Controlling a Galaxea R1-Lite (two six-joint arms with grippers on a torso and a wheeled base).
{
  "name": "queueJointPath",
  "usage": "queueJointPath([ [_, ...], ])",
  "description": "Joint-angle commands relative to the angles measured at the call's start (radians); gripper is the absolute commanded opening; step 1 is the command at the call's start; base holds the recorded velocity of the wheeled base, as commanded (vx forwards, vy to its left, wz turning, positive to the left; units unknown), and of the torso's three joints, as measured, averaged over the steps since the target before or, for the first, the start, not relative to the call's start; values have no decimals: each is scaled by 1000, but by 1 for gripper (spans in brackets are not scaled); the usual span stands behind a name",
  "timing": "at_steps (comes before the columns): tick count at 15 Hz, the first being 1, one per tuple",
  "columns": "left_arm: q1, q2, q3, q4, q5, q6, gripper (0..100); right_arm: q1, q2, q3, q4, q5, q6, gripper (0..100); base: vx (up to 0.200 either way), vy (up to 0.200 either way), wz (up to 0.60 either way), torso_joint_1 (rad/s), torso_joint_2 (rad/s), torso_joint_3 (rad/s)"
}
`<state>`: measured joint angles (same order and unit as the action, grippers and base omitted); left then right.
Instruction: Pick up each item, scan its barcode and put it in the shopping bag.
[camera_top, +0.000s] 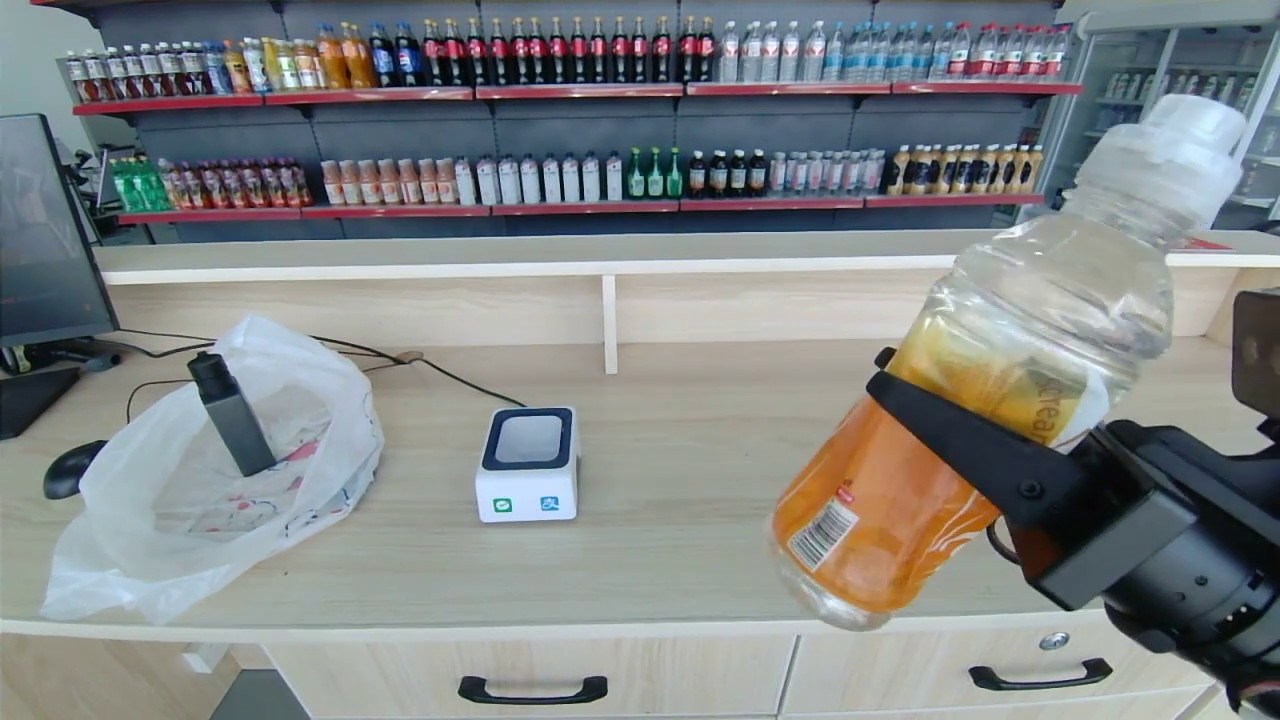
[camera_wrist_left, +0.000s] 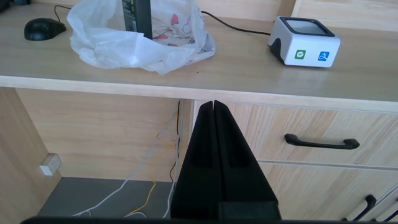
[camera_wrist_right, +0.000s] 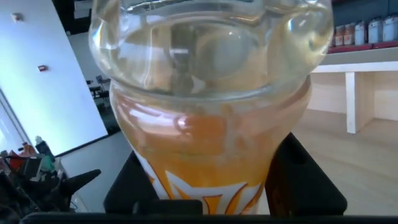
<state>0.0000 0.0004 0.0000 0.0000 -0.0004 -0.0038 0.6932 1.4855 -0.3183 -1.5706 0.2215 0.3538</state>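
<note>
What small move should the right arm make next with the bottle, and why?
Probably carry the bottle left, over the scanner, turning its barcode down toward it. The right pincer holds it off to the side, barcode facing the camera.

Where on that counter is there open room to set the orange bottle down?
The widest bare stretch of counter lies right of the scanner, toward the held orange bottle. A narrower gap separates scanner and shopping bag. The left end is crowded: bag, mouse, cables.
</note>
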Motion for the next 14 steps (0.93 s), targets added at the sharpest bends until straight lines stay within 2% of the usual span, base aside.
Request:
queueJointPath([
  [1,0,0,0,0,0,-1,0,-11,32,-87,0,16,73,0,0,0,0,0,0,0],
  [3,0,0,0,0,0,-1,0,-11,33,-150,0,29,172,0,0,0,0,0,0,0],
  [5,0,0,0,0,0,-1,0,-12,22,-166,0,85,208,0,0,0,0,0,0,0],
  [9,0,0,0,0,0,-1,0,5,-30,-139,0,196,231,0,0,0,0,0,0,0],
  [14,0,0,0,0,0,-1,0,3,-50,-99,0,211,297,0,0,0,0,0,0,0],
])
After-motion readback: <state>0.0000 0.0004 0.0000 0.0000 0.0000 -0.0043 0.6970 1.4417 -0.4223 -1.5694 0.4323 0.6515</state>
